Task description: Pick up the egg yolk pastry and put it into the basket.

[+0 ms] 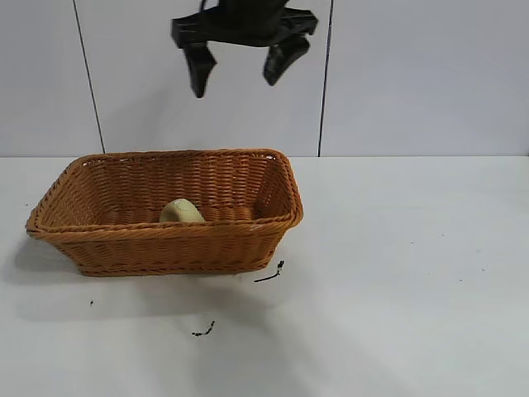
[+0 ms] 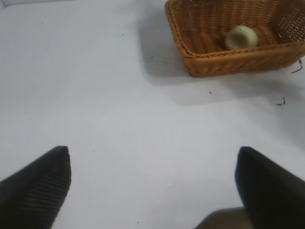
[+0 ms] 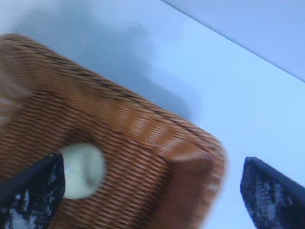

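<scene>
Exterior view: we see the basket (image 1: 124,240) at the left of the white table (image 1: 413,273), open surface to its right. Our right gripper (image 1: 241,68) hangs above with jaws wide, empty. Egg yolk pastry (image 1: 181,212) lies inside the basket.

Right gripper (image 1: 241,68): a matte black assembly with a broad, angular crossbar and two short, tapering fingers (image 1: 199,73) hanging beneath it, each narrowing to a blunt tip. No cables, screws or markings can be made out on it from outside the rig.

Right fingers, close view (image 3: 33,193): black, wedge-shaped, their surfaces flecked and scuffed with whitish wear marks.

Left gripper (image 2: 152,183): two black fingers (image 2: 35,188) of the same wedge form, broad at the base and pointed at the tip. Both appear smooth and plain. A dull brownish part shows at the base between them.
</scene>
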Controlling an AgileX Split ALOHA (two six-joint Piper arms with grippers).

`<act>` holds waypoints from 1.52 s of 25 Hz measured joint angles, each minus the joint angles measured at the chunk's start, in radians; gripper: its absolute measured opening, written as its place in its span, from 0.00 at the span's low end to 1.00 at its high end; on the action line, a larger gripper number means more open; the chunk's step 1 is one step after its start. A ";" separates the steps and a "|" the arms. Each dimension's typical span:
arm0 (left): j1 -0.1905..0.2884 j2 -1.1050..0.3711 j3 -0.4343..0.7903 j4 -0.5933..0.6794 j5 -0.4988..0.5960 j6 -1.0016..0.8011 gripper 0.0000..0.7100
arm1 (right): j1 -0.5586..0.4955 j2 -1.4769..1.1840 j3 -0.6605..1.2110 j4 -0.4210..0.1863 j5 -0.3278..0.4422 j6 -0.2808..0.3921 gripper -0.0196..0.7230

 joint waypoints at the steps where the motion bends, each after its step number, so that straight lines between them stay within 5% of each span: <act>1: 0.000 0.000 0.000 0.000 0.000 0.000 0.98 | -0.032 0.000 0.000 0.000 0.009 0.000 0.96; 9: 0.000 0.000 0.000 0.000 0.000 0.000 0.98 | -0.209 -0.002 0.000 0.000 0.015 -0.003 0.96; 17: 0.000 0.000 0.000 0.000 0.000 0.000 0.98 | -0.220 -0.101 0.117 0.016 0.015 -0.018 0.96; 38: 0.000 0.000 0.000 0.000 0.000 0.000 0.98 | -0.220 -1.199 1.307 0.053 0.015 -0.019 0.96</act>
